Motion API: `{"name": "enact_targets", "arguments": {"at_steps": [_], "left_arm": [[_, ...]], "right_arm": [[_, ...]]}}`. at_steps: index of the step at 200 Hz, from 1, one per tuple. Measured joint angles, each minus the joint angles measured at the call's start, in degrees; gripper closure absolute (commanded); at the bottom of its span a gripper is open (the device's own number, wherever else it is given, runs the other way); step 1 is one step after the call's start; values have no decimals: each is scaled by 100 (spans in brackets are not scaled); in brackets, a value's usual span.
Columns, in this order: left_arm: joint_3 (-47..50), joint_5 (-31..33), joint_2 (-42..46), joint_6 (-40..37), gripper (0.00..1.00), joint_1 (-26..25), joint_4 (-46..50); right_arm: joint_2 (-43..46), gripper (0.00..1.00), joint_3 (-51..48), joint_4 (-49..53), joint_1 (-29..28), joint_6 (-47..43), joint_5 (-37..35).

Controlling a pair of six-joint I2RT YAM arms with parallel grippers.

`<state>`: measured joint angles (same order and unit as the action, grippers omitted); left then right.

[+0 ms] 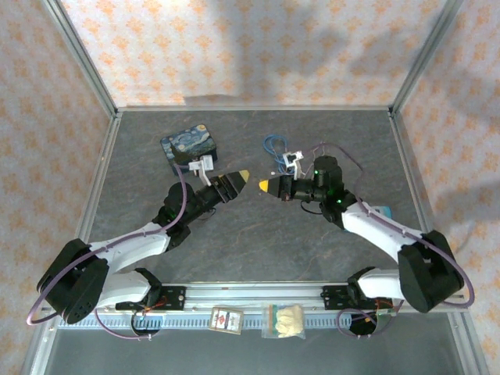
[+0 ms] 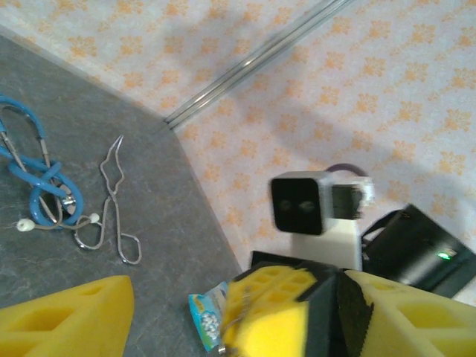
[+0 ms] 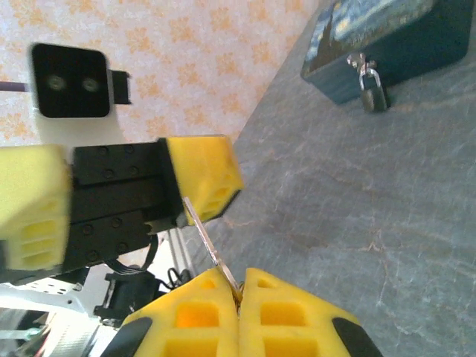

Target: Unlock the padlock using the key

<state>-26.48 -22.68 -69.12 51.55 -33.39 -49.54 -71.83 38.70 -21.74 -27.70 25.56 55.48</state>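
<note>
Top external view, reading from the left: the left gripper [image 1: 244,176] hangs above the grey stone-patterned table [image 1: 258,242] with its jaws wide and nothing between them, tip to tip with the right gripper [image 1: 266,186]. The blue-and-yellow swirly painted tin box [image 1: 190,146] sits at roughly 10 o'clock from both tips, so I judge the left arm to be the nearer one. In the right wrist view, the left gripper's spread yellow pads [image 3: 201,175] come first. Next is the slim pale metal key [image 3: 210,249], pinched by its bow between the right gripper's closed fingertips. Its long axis runs up toward 11 o'clock, and its tip reaches the nearer left pad, though I cannot tell whether they touch. Farther right, at 1 o'clock and well apart, the small dark-bodied padlock [image 3: 374,95] with its thin metal shackle hangs from the hasp on the tin's front wall. The key points away from the lock, so I would say the blade must first swing round toward 1 o'clock.
</note>
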Motion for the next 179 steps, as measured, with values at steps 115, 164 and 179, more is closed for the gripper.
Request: {"name": "enact_targets", "arguments": {"at_steps": [115, 164, 179], "left_arm": [[59, 890, -254, 1792, 36, -127, -302], [-273, 968, -986, 2544, 41, -302, -372], [-391, 973, -1091, 2664, 41, -299, -422]], "right_arm": [[601, 100, 0, 505, -927, -1460, -3464], [450, 100, -11, 448, -1281, -2079, -4566], [328, 100, -11, 378, -1399, -2304, -4774]]}}
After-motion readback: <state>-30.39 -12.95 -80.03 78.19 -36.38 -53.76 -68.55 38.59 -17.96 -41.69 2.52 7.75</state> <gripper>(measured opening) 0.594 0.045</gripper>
